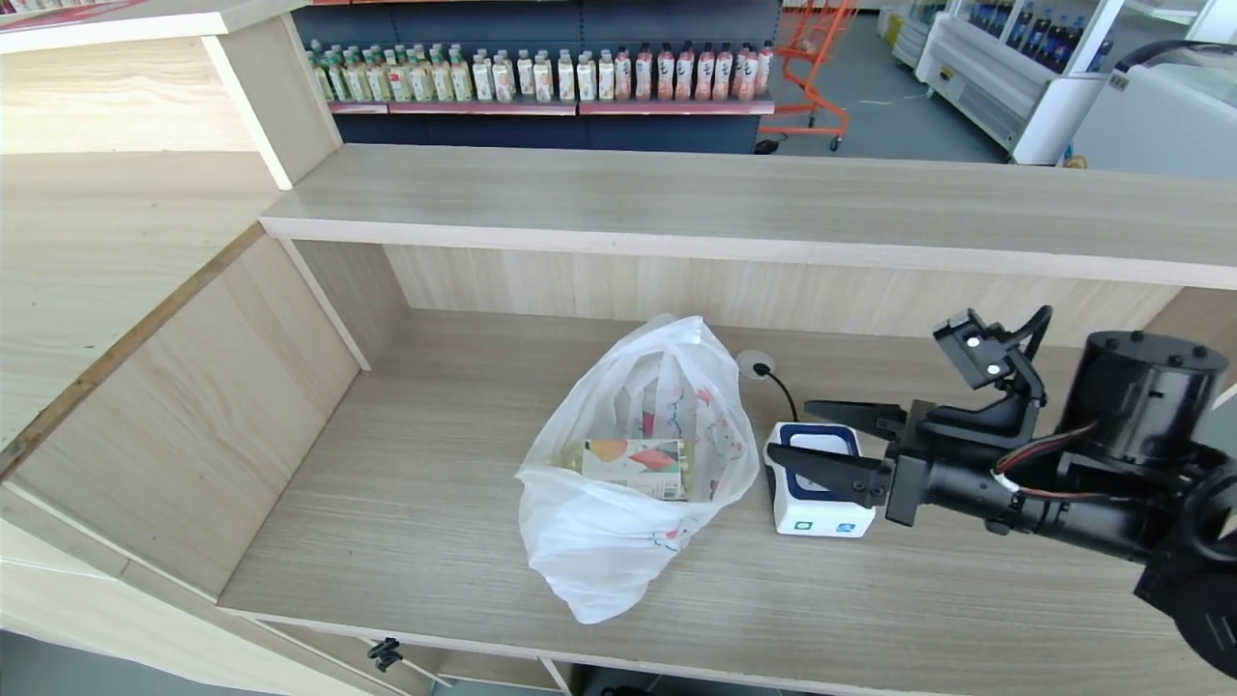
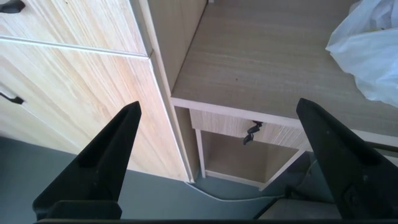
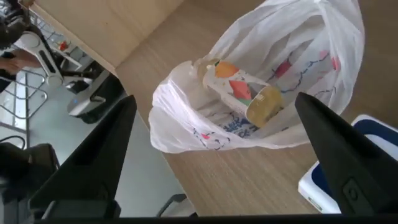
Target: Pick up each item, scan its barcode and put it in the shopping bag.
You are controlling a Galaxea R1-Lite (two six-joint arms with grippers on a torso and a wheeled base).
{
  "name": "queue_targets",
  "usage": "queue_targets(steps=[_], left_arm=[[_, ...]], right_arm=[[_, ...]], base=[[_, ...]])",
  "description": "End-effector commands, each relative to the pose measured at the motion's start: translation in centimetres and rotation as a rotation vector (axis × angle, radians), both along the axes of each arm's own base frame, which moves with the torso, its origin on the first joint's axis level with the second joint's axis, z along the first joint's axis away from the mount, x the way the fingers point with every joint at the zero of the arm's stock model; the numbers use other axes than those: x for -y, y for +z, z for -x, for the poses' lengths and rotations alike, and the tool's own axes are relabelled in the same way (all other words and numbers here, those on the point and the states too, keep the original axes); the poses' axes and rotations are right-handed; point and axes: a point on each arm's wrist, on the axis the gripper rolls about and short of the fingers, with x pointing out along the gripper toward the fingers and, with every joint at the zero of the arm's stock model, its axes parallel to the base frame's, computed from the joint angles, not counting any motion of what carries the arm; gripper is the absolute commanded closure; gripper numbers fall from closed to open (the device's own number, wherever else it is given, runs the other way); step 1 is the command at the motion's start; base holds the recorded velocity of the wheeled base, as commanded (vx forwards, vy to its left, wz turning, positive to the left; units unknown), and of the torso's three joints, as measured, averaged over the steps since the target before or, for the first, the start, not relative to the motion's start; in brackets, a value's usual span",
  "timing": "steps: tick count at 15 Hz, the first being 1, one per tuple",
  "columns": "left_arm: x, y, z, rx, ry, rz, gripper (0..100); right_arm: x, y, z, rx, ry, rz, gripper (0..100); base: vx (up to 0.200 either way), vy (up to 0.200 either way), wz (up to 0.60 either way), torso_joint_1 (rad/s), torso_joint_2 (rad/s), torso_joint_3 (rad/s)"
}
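On the wooden surface [image 1: 406, 522], the white shopping bag [image 1: 599, 541] sits slumped, and a bottle [image 1: 633, 466] with a colourful label lies on its side inside it. Just beside the bag, on the robot's right, stands a white and blue scanner [image 1: 821, 512]. The right pincer [image 1: 789, 431] hangs over the scanner, its fingers spread and holding nothing. The left pincer [image 2: 219, 104], also spread and empty, is off the surface's front edge, above the floor.
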Motion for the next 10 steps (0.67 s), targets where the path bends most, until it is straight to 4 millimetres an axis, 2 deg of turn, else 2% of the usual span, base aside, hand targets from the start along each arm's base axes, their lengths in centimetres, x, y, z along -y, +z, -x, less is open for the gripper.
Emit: queue_targets(steps=[1,4,5,7,10], left_arm=[[0.0,0.0,0.0,0.0,0.001,0.0,0],[0.0,0.0,0.0,0.0,0.001,0.0,0],[0.0,0.0,0.0,0.0,0.001,0.0,0],[0.0,0.0,0.0,0.0,0.001,0.0,0],[0.0,0.0,0.0,0.0,0.001,0.0,0]], right_arm=[[2.9,2.5,2.9,0.038,-0.082,-0.058,0],[5.1,4.6,4.1,0.076,-0.177,-0.127,0],[6.4,4.9,4.2,0.09,-0.256,-0.126,0],[8.1,5.0,4.7,0.08,-0.338,-0.109,0],[8.9,4.7,5.8,0.034,-0.382,-0.094,0]], base=[[0.0,0.0,0.0,0.0,0.0,0.0],[0.0,0.0,0.0,0.0,0.0,0.0],[0.0,0.0,0.0,0.0,0.0,0.0],[0.0,0.0,0.0,0.0,0.0,0.0],[0.0,0.0,0.0,0.0,0.0,0.0]])
